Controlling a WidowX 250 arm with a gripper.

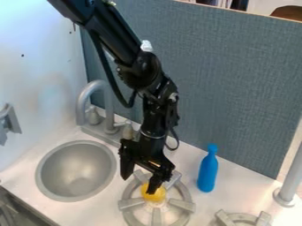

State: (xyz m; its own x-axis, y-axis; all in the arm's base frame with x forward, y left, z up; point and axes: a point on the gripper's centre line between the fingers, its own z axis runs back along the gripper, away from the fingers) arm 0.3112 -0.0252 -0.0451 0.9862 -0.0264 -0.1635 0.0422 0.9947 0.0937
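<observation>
One black robot arm (115, 37) comes down from the top left in the camera view, and its gripper (138, 183) hangs low over a gray toy stove burner (156, 216). The two fingers are apart, with a gap between them. One finger is over by the sink side, and the other is right in front of a small, round yellow thing (154, 197). The yellow thing sits in the middle of the burner, with the gray bars all around it. That finger hides a bit of it, and I can't tell if they touch.

A blue bottle (207, 171) stands up on the white tabletop (239, 190), just to the right of the burner. On the other side is a round gray sink (68, 161), set down into the tabletop. A bent gray faucet (82, 101) stands behind the sink. Near the bottom right I see part of another gray burner (221, 216), and a gray pole (290, 187) goes up by the right edge. A big blue-gray board (236, 79) stands at the back, and a white wall (44, 75) is on the left.
</observation>
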